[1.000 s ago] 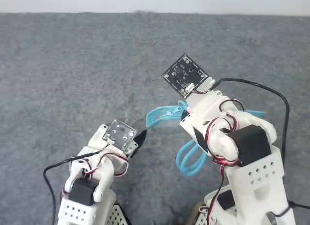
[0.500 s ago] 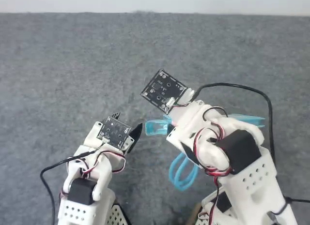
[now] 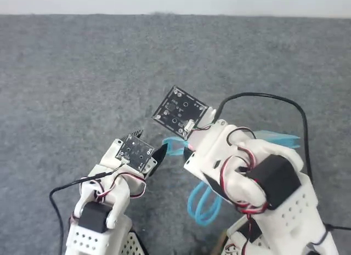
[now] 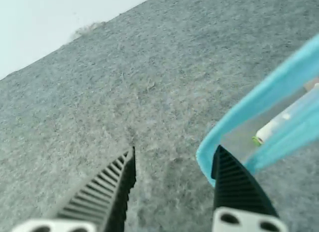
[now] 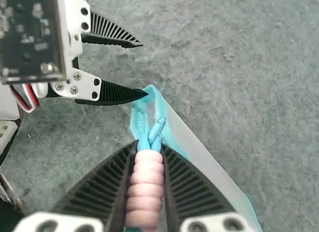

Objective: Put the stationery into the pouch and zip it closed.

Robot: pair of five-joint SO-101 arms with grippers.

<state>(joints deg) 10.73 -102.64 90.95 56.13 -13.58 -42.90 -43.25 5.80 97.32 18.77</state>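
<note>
On the left, our left gripper (image 3: 149,142) sits low over the grey mat (image 3: 82,74) with its fingers wide apart. One tip touches the near end of the pouch (image 4: 251,103); the other is over bare mat. The pouch hangs between the two arms, running off under our right arm. Our right gripper (image 5: 148,144) is clamped on a pink ribbed tab (image 5: 145,177) at the zipper line, right by that same end.

We judge the pouch light and limp. Its thin wall will buckle and slide if the zipper is pulled with nothing bracing it. The best places to hold it look like the tab and the stiffer trimmed end beside the left fingertip.

It is clear plastic edged in light blue, and a white pen (image 4: 266,133) with a green tip shows inside. Blue loops (image 3: 202,203) lie beside it, under the right arm.
</note>
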